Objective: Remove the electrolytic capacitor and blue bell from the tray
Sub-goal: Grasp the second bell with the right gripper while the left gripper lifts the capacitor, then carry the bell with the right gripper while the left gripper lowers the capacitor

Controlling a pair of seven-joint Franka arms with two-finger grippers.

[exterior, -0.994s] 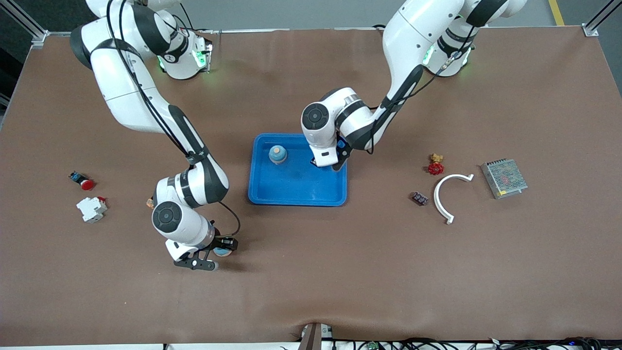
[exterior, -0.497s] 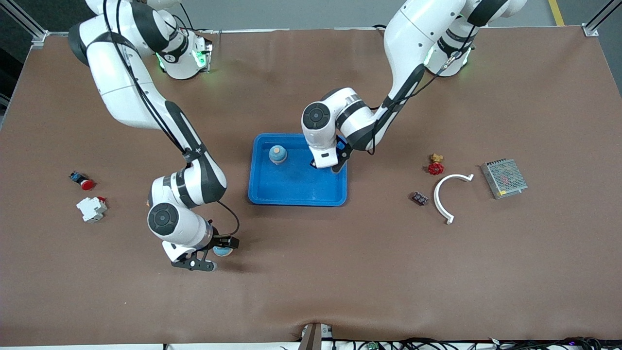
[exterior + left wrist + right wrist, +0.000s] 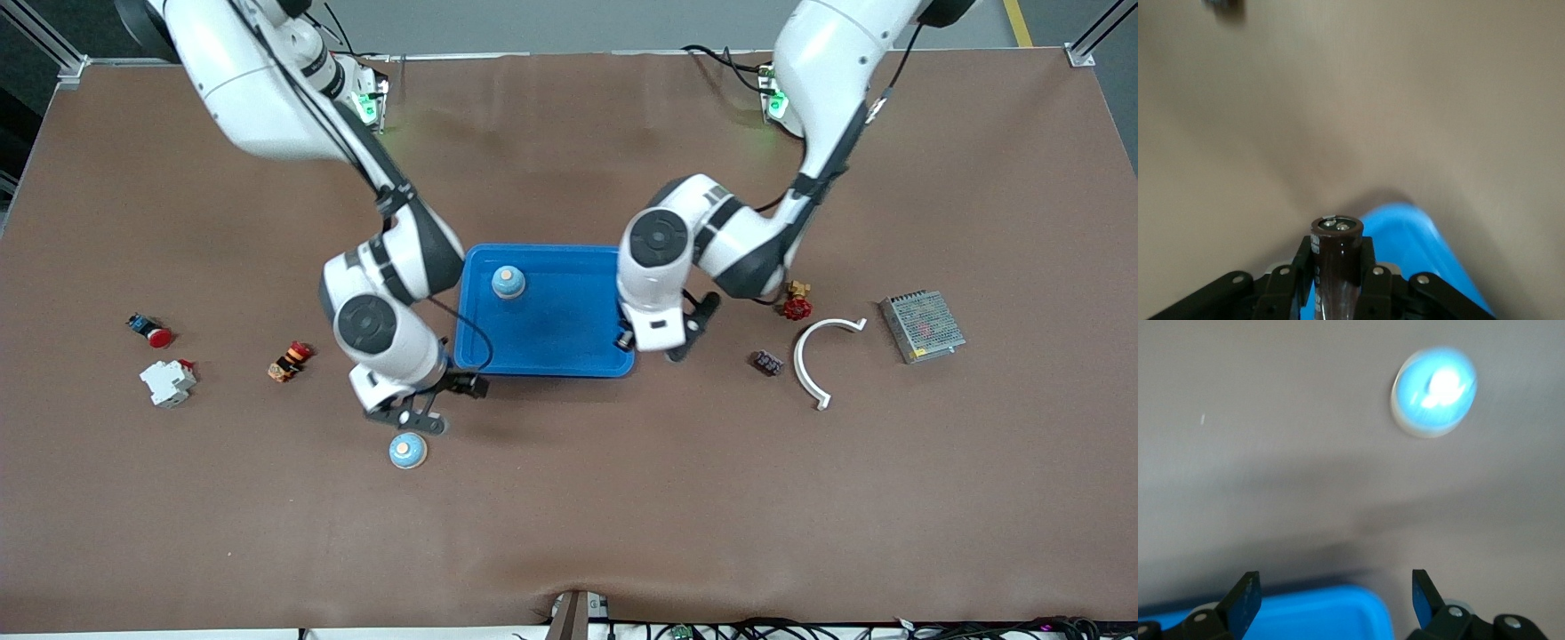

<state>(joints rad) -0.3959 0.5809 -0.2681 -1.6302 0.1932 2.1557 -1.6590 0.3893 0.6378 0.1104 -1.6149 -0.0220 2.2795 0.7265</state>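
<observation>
Gripping a dark brown capacitor [image 3: 1337, 263] upright between narrow-set fingers [image 3: 1373, 293], left gripper [image 3: 647, 342] up over the corner of the blue tray [image 3: 569, 351] toward the left arm's end of the table, at the edge nearer the front camera; silver terminals showing on the capacitor's top in the left wrist view, tray corner and bare brown table [image 3: 622, 498] below it. Spread wide and holding nothing, right gripper [image 3: 437, 402] over the table just off the tray's other near corner, toward the right arm's end; both fingertips [image 3: 1245, 597] well apart in the right wrist view, tray rim [image 3: 1305, 603] between them. Resting on the table just beside that gripper and nearer the front camera, a light blue bell [image 3: 408, 452], apart from the fingers and outside the tray; blurred in the right wrist view [image 3: 1435, 390]. Standing inside the tray, near its corner farther from the camera on the right arm's side, a second blue bell [image 3: 508, 282]. Scattered toward the right arm's end: a small orange and red part [image 3: 290, 360], a white breaker [image 3: 167, 382], a red push button [image 3: 149, 331]. Scattered toward the left arm's end: a red-handled brass valve [image 3: 797, 300], a small dark module [image 3: 768, 363], a white curved piece [image 3: 813, 356], a metal power supply [image 3: 922, 325].
</observation>
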